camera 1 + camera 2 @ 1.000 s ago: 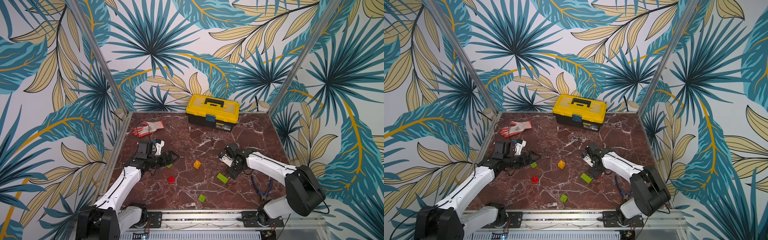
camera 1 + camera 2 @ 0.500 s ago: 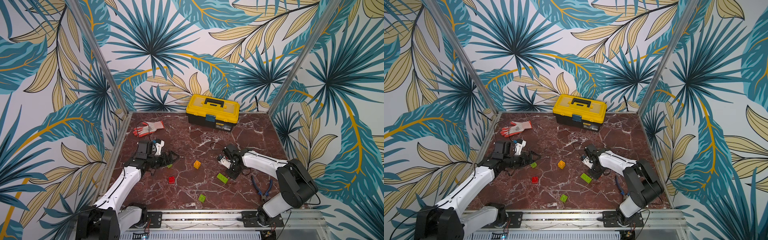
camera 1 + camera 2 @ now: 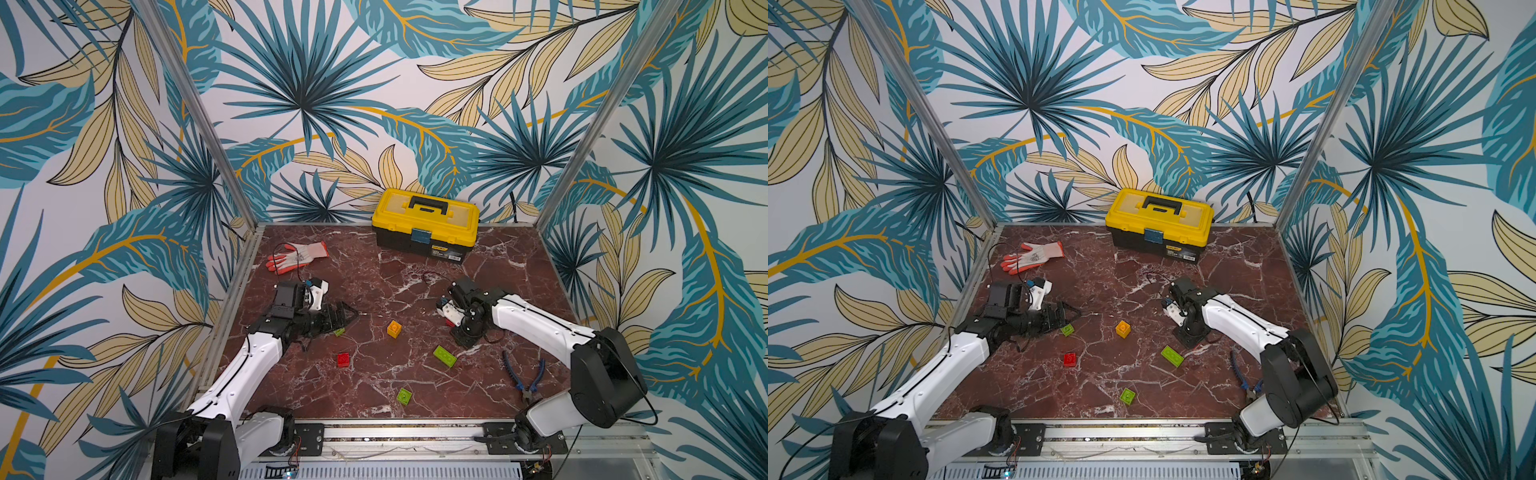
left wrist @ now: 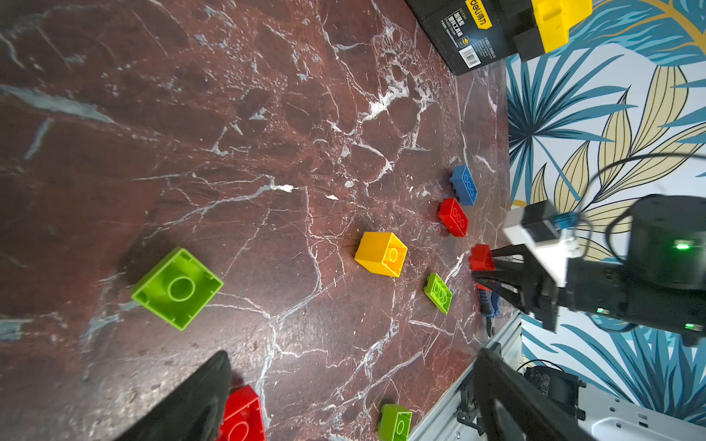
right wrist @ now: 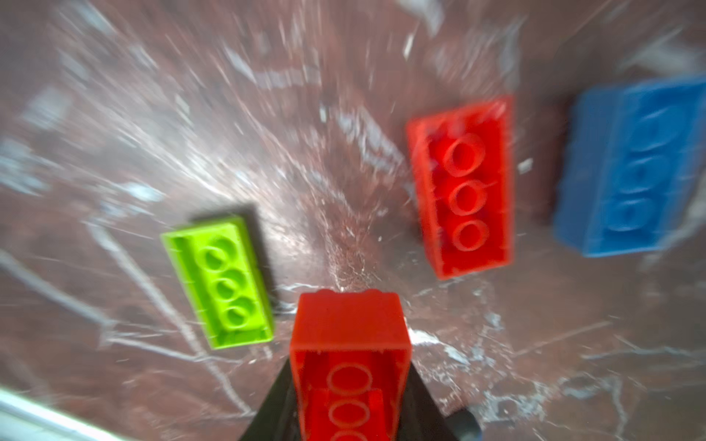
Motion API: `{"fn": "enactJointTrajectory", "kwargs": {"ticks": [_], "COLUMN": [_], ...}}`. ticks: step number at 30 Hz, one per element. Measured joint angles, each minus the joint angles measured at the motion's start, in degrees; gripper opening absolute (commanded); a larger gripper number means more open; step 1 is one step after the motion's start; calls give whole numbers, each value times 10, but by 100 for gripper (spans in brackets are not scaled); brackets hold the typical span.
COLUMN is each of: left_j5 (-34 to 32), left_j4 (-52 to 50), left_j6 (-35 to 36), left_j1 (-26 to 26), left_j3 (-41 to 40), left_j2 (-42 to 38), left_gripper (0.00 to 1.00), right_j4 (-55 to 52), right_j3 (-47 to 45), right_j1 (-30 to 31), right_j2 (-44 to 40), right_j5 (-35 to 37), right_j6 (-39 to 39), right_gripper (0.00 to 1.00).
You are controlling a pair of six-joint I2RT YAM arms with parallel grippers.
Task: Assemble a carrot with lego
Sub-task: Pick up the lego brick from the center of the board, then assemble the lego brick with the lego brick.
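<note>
The carrot is out of view; the lego lies as loose bricks on the marble table. My right gripper (image 5: 349, 385) is shut on a red oblong brick (image 5: 349, 332), held just above the table. Near it lie a lime-green oblong brick (image 5: 219, 280), another red oblong brick (image 5: 460, 187) and a blue one (image 5: 634, 168). My left gripper (image 4: 351, 397) is open, low over the table, with a lime-green square brick (image 4: 177, 288) ahead of it and a red square brick (image 4: 242, 416) beside one finger. A yellow brick (image 3: 393, 328) lies mid-table.
A yellow toolbox (image 3: 426, 224) stands at the back wall. A work glove (image 3: 297, 255) lies at the back left. Blue-handled pliers (image 3: 525, 374) lie at the front right. Another lime-green square brick (image 3: 404, 396) sits near the front rail (image 3: 399, 432).
My right gripper's jaws have closed on the red oblong brick. The right arm has shifted a little. The left arm has not moved.
</note>
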Motion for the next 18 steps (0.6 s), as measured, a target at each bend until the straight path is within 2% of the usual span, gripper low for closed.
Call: {"fn": "enactJointTrajectory", "kwargs": {"ticks": [5,11,18], "left_j5": [-4,-23,-4], "left_j4": [1,1,16], "left_j6": [0,1,1], "left_j1": [0,-2,-4], "left_j3": [0,0,-2], "left_j2": [5,30,68], "left_gripper": [99,99,99], "right_j4": [-37,-66,-102], "right_j3": [134,299,394], "right_j1": [58,151,172], "right_j2": [26,183,308], "right_j5": [-21,-35,-39], "right_j6": [54,96,105], "right_gripper": [24,24,24]}}
